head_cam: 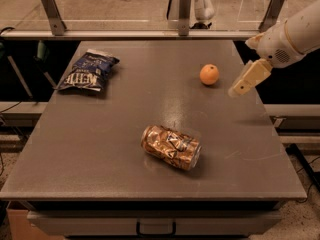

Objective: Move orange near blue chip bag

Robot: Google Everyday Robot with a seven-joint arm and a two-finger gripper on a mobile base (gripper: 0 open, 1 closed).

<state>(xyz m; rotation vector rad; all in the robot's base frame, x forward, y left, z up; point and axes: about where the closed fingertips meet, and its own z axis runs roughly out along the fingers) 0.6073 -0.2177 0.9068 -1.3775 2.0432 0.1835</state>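
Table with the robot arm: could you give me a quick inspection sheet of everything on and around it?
Surface: grey table, flat, no spills seen.
Job's things: orange at back right; blue chip bag lying flat at back left, far apart.
Clutter: crushed can on its side, front centre.
Grippers: gripper hovers right of the orange, not touching it.
Cables: thin dark cord left of the table.
Surroundings: metal rail behind the table; drawer handle below its front.
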